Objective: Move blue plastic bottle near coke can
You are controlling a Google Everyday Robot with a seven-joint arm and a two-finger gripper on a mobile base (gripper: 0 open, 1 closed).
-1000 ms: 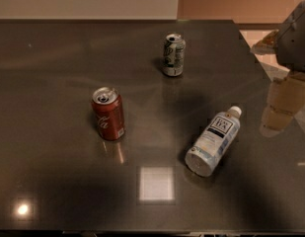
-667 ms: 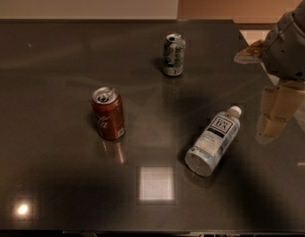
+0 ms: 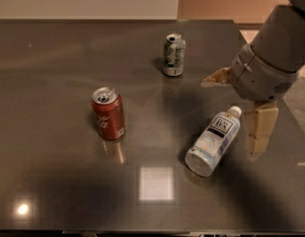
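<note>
– Where's the blue plastic bottle (image 3: 213, 139)?
– Lying down, lower right. The end effector (image 3: 230, 116) hangs just over it, wide open and empty. The bottle looks light and might roll, so grab its middle.

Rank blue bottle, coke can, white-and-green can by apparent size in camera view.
1. blue plastic bottle
2. coke can
3. white-and-green can, though farther back, so possibly equal.
Hand open beside the bottle's cap.

One view only. The table (image 3: 53, 53) is seen from above its near edge, looked down on at a slant, at middling range, far edge in view. The gripper (image 3: 229, 117) is seen at the right side, above the tabletop, jaws spread wide.
</note>
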